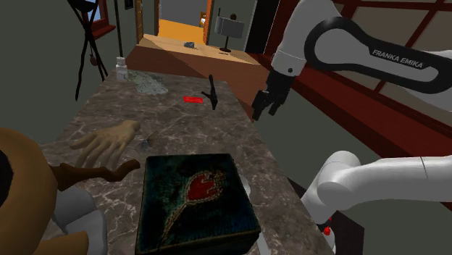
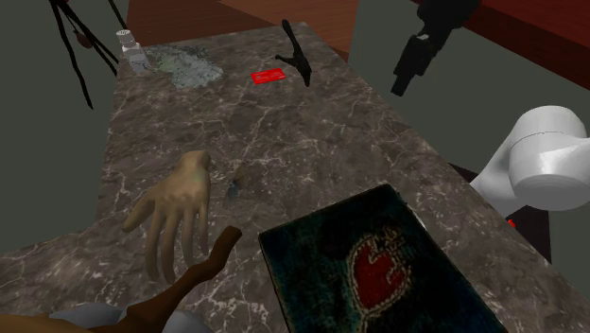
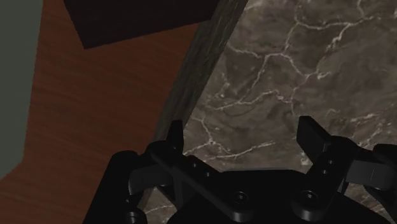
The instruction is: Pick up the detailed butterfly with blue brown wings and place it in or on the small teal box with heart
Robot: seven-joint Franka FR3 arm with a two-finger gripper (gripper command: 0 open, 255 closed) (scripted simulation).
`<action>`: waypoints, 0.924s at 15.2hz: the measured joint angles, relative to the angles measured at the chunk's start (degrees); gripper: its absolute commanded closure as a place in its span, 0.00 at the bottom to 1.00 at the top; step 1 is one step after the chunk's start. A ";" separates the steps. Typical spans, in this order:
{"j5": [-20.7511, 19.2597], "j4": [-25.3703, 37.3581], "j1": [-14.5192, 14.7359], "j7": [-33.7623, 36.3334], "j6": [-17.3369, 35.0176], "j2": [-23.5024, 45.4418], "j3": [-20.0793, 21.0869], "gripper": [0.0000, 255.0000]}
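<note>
— Two black fingers stand wide apart with nothing between them, and the gripper hangs over the edge of the marble table. Where's the butterfly?

— I take it for that tiny dark speck just beside the tan hand model, at nine o'clock from the gripper in the shoulder view.

— Best approach?

— Travel high, centre over it, descend straight. It lies flat, so close low, near the marble. The teal box sits at five o'clock from it.

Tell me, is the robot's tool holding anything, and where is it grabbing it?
Nothing is held. The tool is open and empty, above the table edge.
</note>
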 measured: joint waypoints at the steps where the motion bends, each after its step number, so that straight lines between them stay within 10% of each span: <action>1: 1.05 0.14 -0.27 3.18 -0.13 -0.48 1.75 0.00; 14: 10.67 11.32 -9.58 45.77 5.07 7.87 29.26 0.00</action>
